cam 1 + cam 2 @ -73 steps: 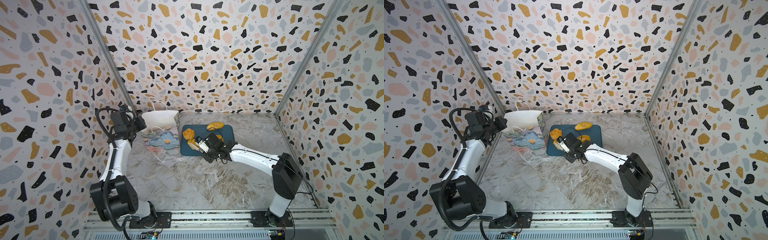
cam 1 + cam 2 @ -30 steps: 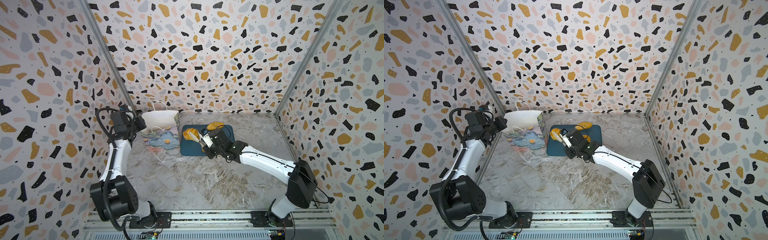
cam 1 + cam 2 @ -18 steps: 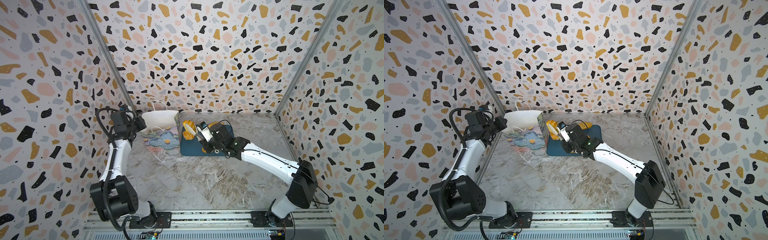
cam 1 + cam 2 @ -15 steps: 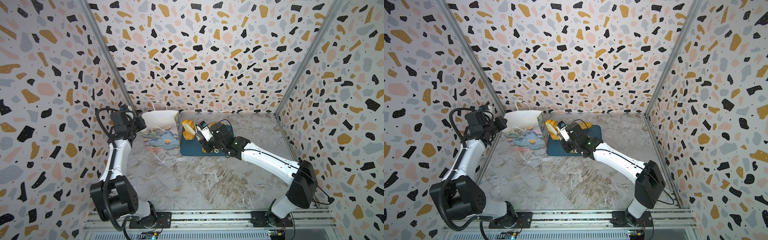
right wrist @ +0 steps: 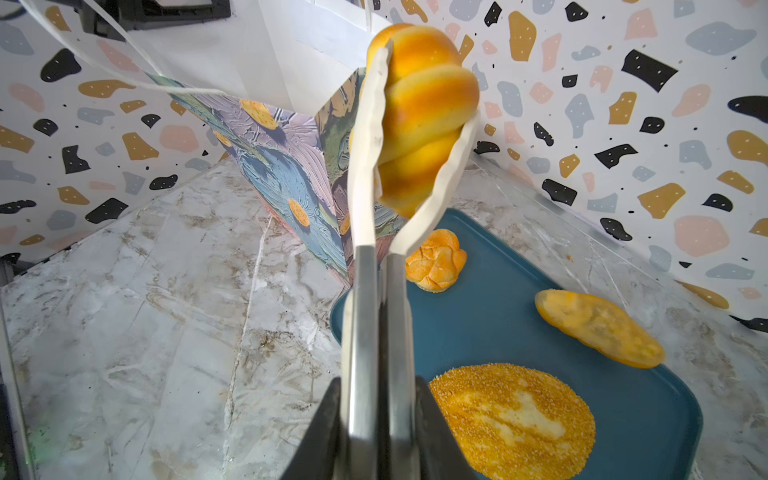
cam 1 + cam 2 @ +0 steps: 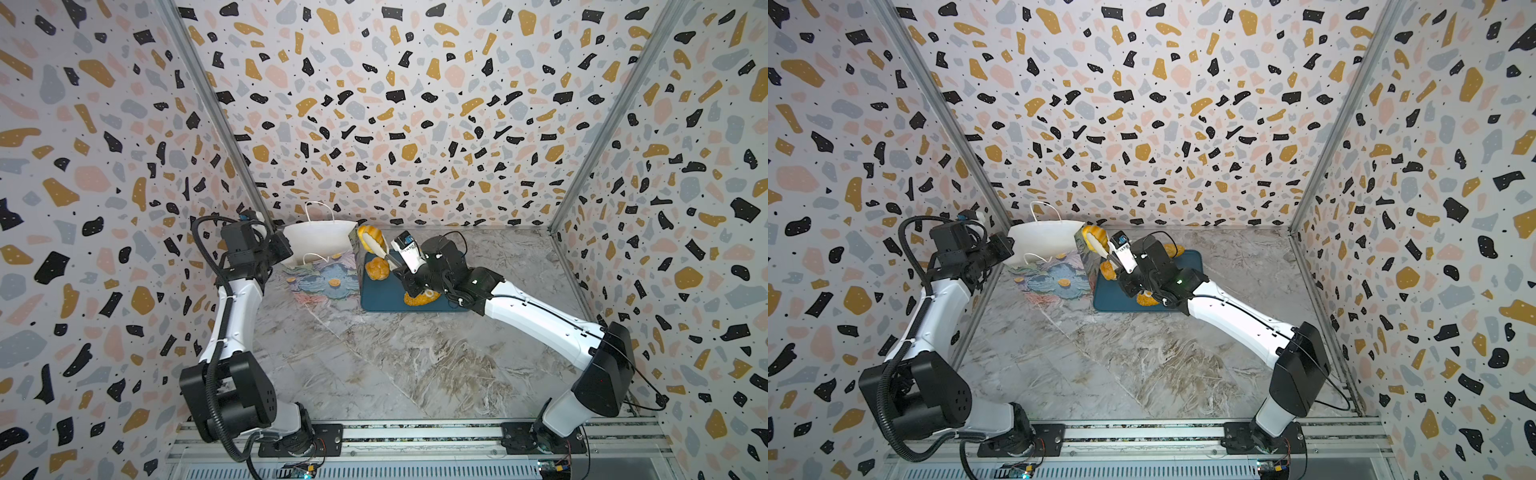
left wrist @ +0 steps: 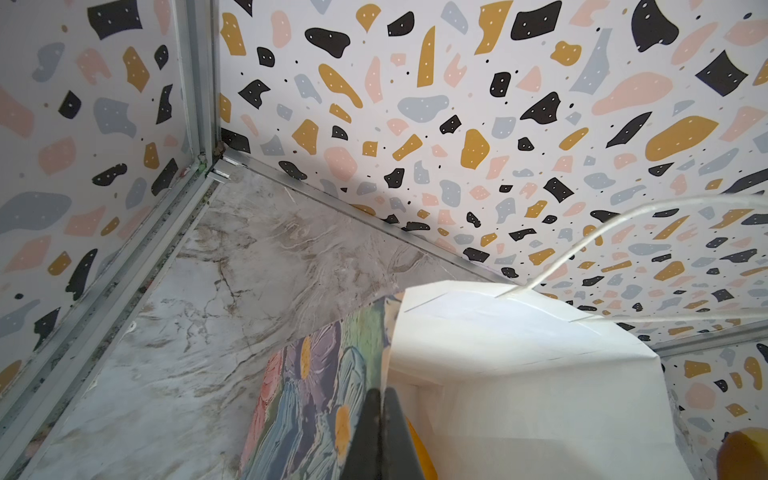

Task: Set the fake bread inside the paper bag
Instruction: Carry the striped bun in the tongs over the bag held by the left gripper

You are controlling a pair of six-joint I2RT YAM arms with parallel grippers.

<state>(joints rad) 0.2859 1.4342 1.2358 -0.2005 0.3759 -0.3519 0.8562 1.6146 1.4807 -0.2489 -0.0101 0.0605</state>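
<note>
Your left jaws clench the rim of the paper bag, holding it open at the back-left of the desk. The tray beside it carries 3 breads. Your right jaws clamp tongs gripping a ridged roll by that rim.

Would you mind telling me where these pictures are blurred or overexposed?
Right wrist view: ridged roll and tongs sharp, right gripper soft at the frame's edge. Left wrist view: cord handle blurred, paper bag interior nearly washed out. In both top views: even light, no hard shadows.

Glossy roll, matt paper bag, perhaps steel tongs
</note>
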